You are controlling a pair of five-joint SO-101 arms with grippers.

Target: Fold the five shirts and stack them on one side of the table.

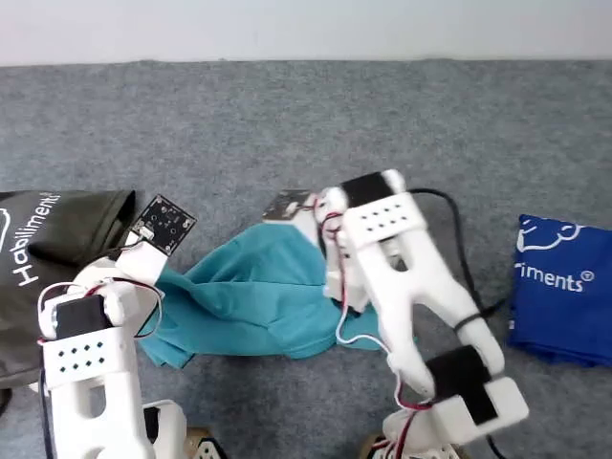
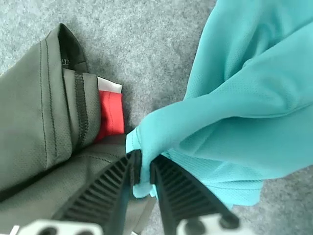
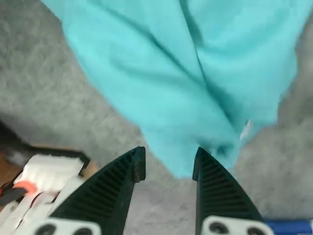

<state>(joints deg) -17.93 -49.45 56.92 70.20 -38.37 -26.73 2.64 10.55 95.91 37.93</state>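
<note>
- High view: a teal shirt (image 1: 253,296) lies crumpled at the middle of the frame on the gray bench (image 1: 287,124).
- A dark olive shirt (image 1: 67,229) sits at the left edge. A folded blue shirt (image 1: 564,292) lies at the right edge, well apart from the teal one.
- The left arm (image 1: 81,354) stands at the lower left, its wrist end over the teal shirt's left edge. The right arm (image 1: 402,258) reaches from the lower right toward the centre, over the shirt's right part.
- Left wrist view: the left hand (image 2: 142,164) has its fingers together, clamped on a bunched fold of the teal shirt (image 2: 244,112).
- The dark olive shirt (image 2: 44,112) lies just beside that fold. A red garment (image 2: 111,115) with a white label (image 2: 110,86) shows at its edge.
- Right wrist view: the right hand (image 3: 168,159) has its fingers apart over the bench (image 3: 44,93).
- An edge of the teal shirt (image 3: 171,73) comes down between the fingertips; whether they touch the cloth cannot be told.
- A sliver of the blue shirt (image 3: 288,226) shows beside one finger.
</note>
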